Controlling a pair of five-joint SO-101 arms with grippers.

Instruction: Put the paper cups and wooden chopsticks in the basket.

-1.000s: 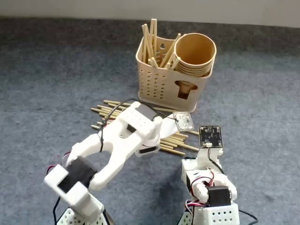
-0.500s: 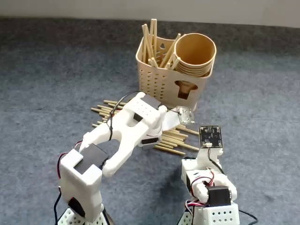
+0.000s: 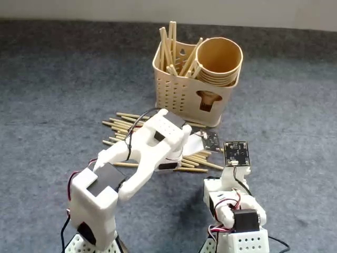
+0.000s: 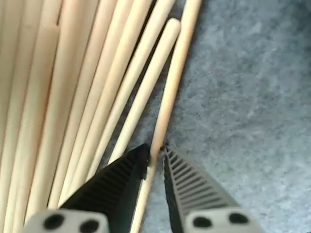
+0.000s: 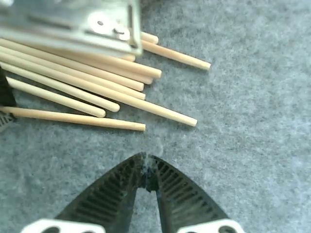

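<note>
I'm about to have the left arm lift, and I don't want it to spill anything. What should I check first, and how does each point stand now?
1. Only one chopstick in the left pincer: ok, it is the outermost stick of the pile.
2. Grip firm enough to lift: cannot tell.
3. Grip near the stick's middle: cannot tell, its ends are out of view.
4. The right pincer is off the pile: ok, it is shut over bare carpet.
5. Room in the basket beside the paper cups: looks ok.
</note>
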